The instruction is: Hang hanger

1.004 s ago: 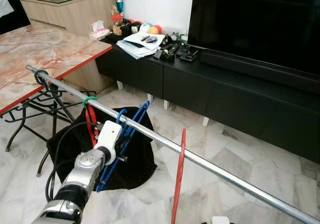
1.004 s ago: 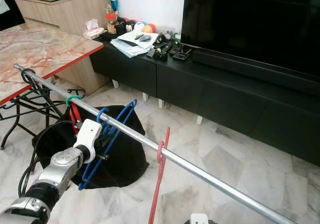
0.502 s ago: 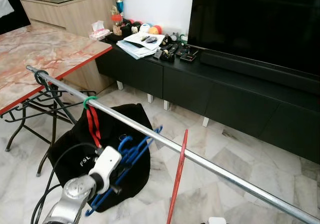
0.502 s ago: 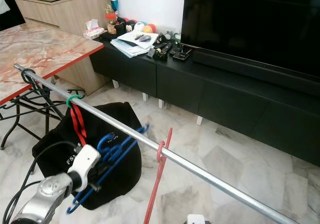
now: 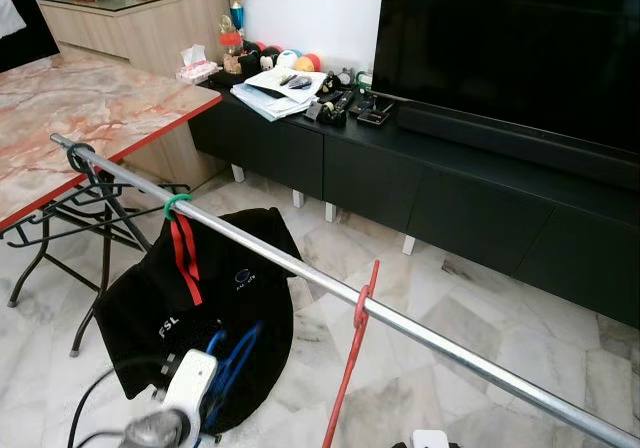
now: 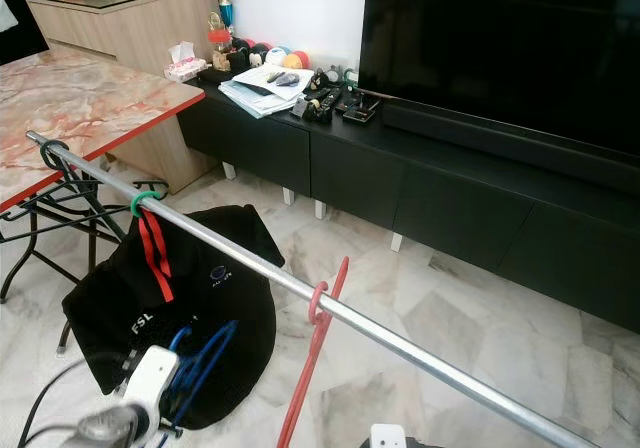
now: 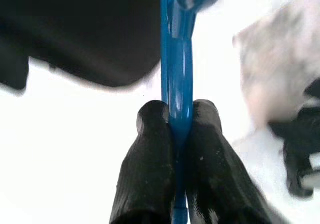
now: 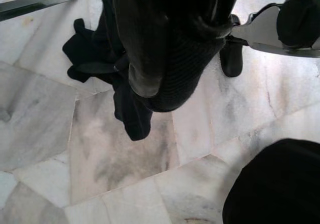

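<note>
While the left arm sits low below the rail (image 5: 300,264), its claw (image 7: 176,115) is clamped tight on a blue hanger (image 7: 176,59), both black fingers (image 7: 150,159) pressed against the thin blue bar. From the head views the left wrist housing (image 5: 190,383) shows beneath the rail, with the blue hanger's loops (image 5: 232,358) rising from it in front of a black shirt (image 5: 150,298). That shirt hangs from the rail on a green hanger (image 5: 177,204). A red hanger (image 5: 352,358) hooks over the rail further toward the robot's right and dangles empty. The right claw (image 8: 165,79) points down at the marble floor (image 8: 100,154); I cannot tell whether it is open or closed. Behind the rail stands a long black TV cabinet (image 5: 450,198) carrying papers (image 5: 275,93) and small clutter, with a big dark screen (image 5: 510,48) above. A marble-topped desk (image 5: 70,108) with a red edge stands beyond the rail's far end.
</note>
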Available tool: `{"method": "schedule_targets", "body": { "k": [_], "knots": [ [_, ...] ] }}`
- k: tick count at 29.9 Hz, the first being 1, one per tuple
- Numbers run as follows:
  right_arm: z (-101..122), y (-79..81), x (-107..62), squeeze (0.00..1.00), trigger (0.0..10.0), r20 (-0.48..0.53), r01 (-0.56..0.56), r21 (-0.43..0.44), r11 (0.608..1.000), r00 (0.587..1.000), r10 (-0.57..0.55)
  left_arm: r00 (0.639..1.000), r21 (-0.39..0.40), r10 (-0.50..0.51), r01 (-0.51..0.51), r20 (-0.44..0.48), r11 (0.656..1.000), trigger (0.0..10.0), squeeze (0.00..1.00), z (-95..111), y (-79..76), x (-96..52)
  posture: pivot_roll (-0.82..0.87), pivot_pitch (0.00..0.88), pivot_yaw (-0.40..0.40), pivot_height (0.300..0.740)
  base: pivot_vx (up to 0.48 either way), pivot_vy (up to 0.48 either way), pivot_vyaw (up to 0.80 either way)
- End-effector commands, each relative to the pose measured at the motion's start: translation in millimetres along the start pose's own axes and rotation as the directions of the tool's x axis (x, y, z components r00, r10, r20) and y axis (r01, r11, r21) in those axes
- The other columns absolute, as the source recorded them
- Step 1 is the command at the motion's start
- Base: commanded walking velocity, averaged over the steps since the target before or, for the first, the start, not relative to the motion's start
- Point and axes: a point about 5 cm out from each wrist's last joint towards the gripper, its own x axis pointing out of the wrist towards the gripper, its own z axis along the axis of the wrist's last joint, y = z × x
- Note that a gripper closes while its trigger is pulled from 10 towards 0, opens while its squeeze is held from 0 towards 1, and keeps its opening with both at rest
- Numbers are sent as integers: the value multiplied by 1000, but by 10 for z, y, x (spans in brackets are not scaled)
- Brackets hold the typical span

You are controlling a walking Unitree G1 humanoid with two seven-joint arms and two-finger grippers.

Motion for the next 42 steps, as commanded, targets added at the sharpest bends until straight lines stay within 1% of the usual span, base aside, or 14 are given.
{"method": "schedule_targets", "body": {
  "k": [1, 2, 3, 4, 6, 7, 11, 12, 13, 15, 23, 25, 26, 42],
  "knots": [
    [-4, -69, -2, 0, 10000, -5, 6, 4, 1000, 1000, -6, 996, -21, 40, -42, -80, 999, 10000, 0, -207, 25, -33, -3, 0, 40, 740, 0, 0, 0],
    [-18, -151, -11, 0, 10000, -8, 15, 8, 1000, 1000, -15, 990, -18, 55, -58, -128, 998, 10000, 0, -322, 16, -53, -4, 0, 40, 740, 0, 0, 0],
    [-18, -151, -11, 0, 10000, -8, 15, 8, 1000, 1000, -15, 990, -18, 55, -58, -128, 998, 10000, 0, -322, 16, -53, -4, 0, 40, 740, 0, 0, 0],
    [-45, -220, -23, 0, 10000, -12, 23, 12, 1000, 1000, -23, 985, -16, 68, -71, -156, 997, 10000, 0, -389, 19, -68, -7, 0, 42, 740, 0, 0, 0],
    [-97, -326, -48, 0, 10000, -19, 34, 17, 999, 999, -34, 978, -52, 93, -104, -186, 993, 10000, 0, -474, 28, -90, -7, 4, 41, 740, 0, 0, 0],
    [-161, -439, -81, 0, 10000, -29, 46, 22, 999, 999, -45, 972, -59, 106, -121, -209, 991, 10000, 0, -527, 25, -102, -7, 9, 41, 740, 0, 0, 0],
    [-248, -533, -120, 0, 10000, -46, 54, 22, 998, 998, -53, 964, -87, 123, -147, -237, 985, 10000, 0, -598, -3, -114, 1, 14, 39, 740, 0, 0, 0],
    [-256, -476, -112, 0, 10000, -52, 47, 20, 999, 998, -46, 961, -103, 129, -158, -243, 982, 10000, 0, -615, -6, -119, -1, 16, 40, 740, 0, 0, 0],
    [-256, -476, -112, 0, 10000, -52, 47, 20, 999, 998, -46, 961, -103, 129, -158, -243, 982, 10000, 0, -615, -6, -119, -1, 16, 40, 740, 0, 0, 0],
    [-218, -348, -82, 0, 10000, -49, 33, 20, 999, 998, -32, 961, -113, 127, -158, -244, 981, 10000, 0, -622, -16, -119, 4, 18, 39, 740, 0, 336, 0],
    [-221, -220, -69, 0, 10000, -49, 13, 19, 1000, 999, -12, 960, -114, 130, -162, -247, 980, 10000, 0, -606, -2, -115, 3, 18, 38, 740, 0, 438, 0],
    [-211, -91, -57, 0, 10000, -48, 1, 9, 1000, 999, -1, 962, -111, 124, -154, -242, 982, 10000, 0, -595, -8, -110, 3, 18, 37, 740, 0, 433, 0],
    [-210, -68, -55, 0, 10000, -48, 0, 7, 1000, 999, 0, 963, -111, 122, -152, -241, 982, 10000, 0, -594, -8, -110, 3, 19, 36, 740, 0, 424, 0],
    [-136, 25, -27, 0, 10000, -48, 14, 14, 1000, 999, -13, 965, -104, 110, -138, -239, 985, 10000, 0, -606, 6, -118, 4, 19, 36, 740, 0, 405, 0]
  ]
}}
